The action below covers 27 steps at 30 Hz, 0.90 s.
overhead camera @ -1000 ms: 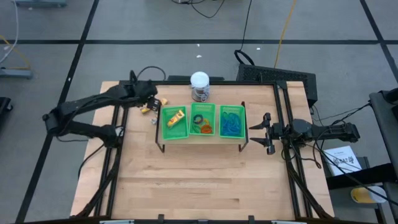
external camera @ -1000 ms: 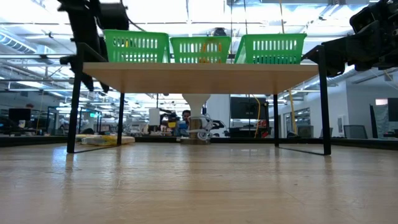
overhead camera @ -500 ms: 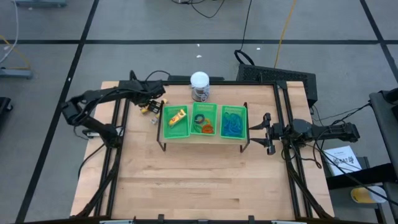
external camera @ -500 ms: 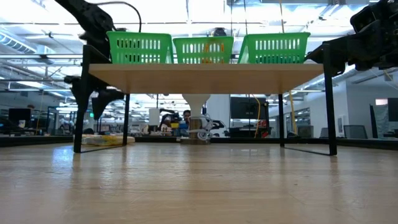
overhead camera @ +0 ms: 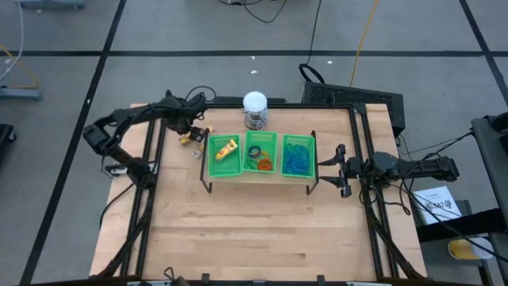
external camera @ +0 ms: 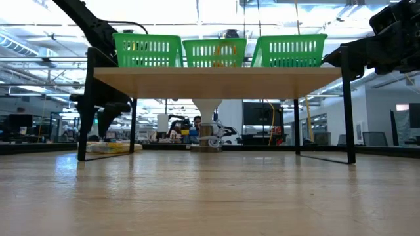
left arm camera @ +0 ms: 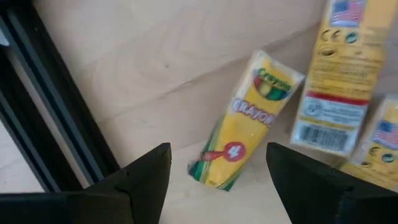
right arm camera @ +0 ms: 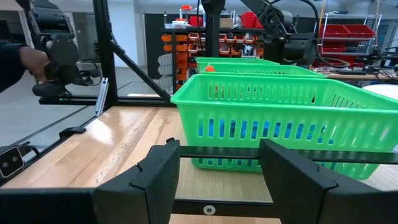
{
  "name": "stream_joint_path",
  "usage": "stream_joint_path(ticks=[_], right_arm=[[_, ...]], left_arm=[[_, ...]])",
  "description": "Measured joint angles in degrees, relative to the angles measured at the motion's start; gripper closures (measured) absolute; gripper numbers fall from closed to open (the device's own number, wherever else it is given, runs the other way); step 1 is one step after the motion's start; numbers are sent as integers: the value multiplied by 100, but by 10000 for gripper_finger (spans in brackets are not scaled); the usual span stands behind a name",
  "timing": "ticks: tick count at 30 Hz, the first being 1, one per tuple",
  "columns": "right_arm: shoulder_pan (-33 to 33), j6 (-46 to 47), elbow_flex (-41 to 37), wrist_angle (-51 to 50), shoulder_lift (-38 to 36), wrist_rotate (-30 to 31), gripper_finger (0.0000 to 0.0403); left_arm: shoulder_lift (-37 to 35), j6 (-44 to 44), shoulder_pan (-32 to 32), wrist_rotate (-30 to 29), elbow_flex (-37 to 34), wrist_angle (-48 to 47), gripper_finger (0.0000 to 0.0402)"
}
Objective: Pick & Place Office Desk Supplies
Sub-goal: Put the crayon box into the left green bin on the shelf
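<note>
Left gripper (left arm camera: pixel 214 168), fingers apart, poised over yellow crayon packs (left arm camera: pixel 245 121) on the bench (overhead camera: pixel 254 230); right gripper (overhead camera: pixel 332 168), fingers apart, beside green tray (overhead camera: pixel 296 137).

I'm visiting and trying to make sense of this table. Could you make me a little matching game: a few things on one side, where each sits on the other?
Things:
1. crayon packs
2. blue loops
3. white-topped jar
4. right gripper

Places:
A. in the tray's compartment nearest the right arm
B. on the wood beside the tray, below the left gripper
C. behind the tray's middle compartment
D. open, just off the tray's end, holding nothing

Pairs: 1-B, 2-A, 3-C, 4-D
</note>
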Motion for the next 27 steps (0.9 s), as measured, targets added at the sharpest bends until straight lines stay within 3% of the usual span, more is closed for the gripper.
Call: stream_joint_path(ticks=[9, 16, 27], right_arm=[[0, 0, 1, 0, 0, 3, 190], [0, 1, 0, -1, 0, 4, 190], [0, 2, 0, -2, 0, 4, 190]], left_arm=[[-2, 349, 239, 419, -45, 118, 130], [-2, 402, 382, 594, -557, 303, 131], [-23, 889, 313, 628, -1113, 1455, 131]])
